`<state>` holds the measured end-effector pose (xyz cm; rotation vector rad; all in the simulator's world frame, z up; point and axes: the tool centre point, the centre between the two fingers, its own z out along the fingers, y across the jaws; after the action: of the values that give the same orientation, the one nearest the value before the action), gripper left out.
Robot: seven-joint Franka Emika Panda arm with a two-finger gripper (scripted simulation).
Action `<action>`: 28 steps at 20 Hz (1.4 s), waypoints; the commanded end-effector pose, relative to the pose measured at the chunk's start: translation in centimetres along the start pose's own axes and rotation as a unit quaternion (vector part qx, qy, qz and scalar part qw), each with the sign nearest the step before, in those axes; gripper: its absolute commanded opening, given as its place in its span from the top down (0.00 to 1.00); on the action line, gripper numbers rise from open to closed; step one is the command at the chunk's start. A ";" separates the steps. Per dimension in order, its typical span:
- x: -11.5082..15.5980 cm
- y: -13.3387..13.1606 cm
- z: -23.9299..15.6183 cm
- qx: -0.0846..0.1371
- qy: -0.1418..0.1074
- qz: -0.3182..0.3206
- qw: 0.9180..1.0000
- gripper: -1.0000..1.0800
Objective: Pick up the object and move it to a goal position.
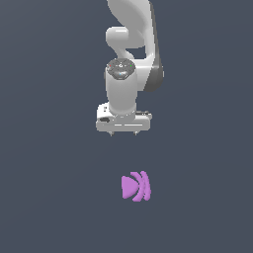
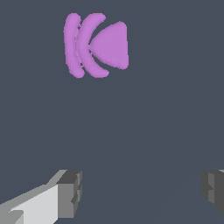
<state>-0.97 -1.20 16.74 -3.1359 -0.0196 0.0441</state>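
our white, two-fingered hand (image 1: 123, 133) hangs with its jaws spread wide and nothing between them; in the wrist view the two dark fingertips (image 2: 70, 192) stand far apart. ahead of the hand, on the bare dark grey surface (image 1: 49, 197), lies the small bright purple plastic-looking object (image 1: 135, 186), a rounded cone with two curved fin arcs. it sits apart from the fingers, offset slightly toward the exterior view's right, its long axis running across that view. we judge the hand must travel forward over it, then descend.

The object (image 1: 135, 186) lies apart from the claw (image 1: 123, 134), nearer the exterior camera.
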 end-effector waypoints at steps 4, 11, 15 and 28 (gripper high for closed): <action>0.2 -0.7 -0.1 0.002 0.003 -0.004 1.000 0.00; 0.6 -1.8 -0.3 0.006 0.007 -0.010 1.000 0.00; 1.1 -2.0 -0.1 0.004 0.006 -0.009 1.000 0.00; 5.6 -3.2 2.1 -0.017 -0.001 0.001 1.000 0.00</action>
<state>3.87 1.85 14.92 -3.1624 -0.0231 0.0434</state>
